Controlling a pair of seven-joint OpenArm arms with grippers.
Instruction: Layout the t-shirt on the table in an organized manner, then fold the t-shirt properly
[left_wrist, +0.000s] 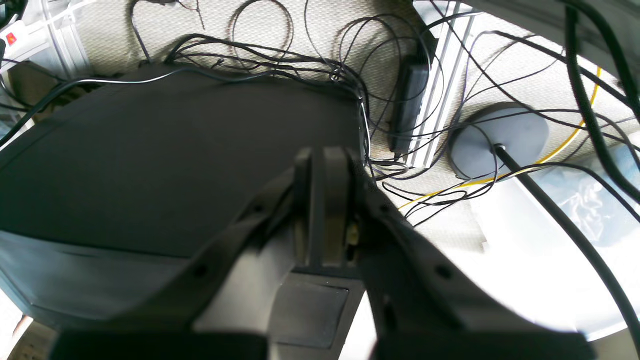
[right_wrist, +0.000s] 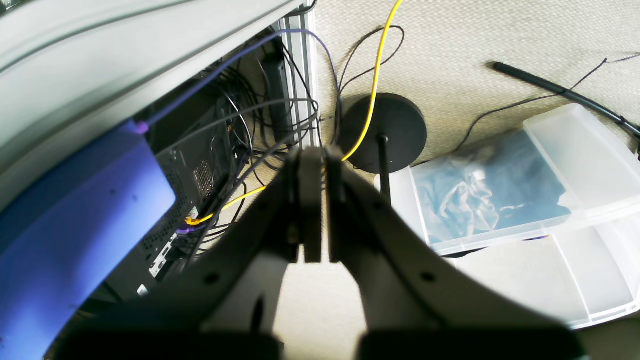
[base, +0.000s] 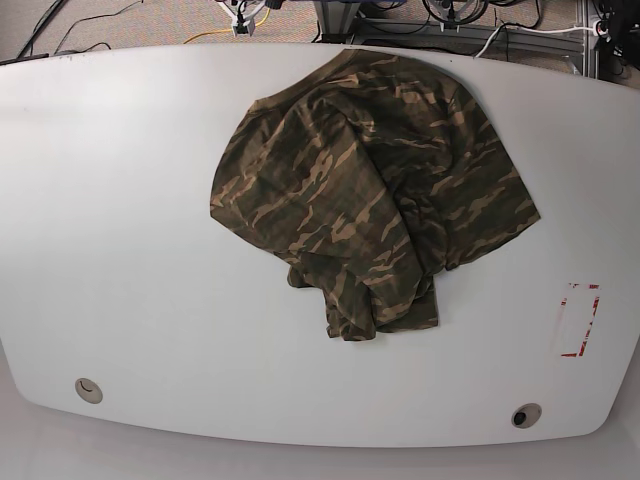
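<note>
The shirt is lying bunched on the table, spreading from centre toward one o'clock. My left gripper and right gripper are both hanging off the table over the floor, jaws pressed together, gripping nothing.

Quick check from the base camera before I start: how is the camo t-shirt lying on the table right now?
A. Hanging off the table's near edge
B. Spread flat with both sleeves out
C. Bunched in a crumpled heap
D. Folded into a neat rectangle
C. The t-shirt lies in a wrinkled, overlapping heap on the table, toward the far side, with no sleeves laid out and both pincers at the top edge of the base view.
</note>
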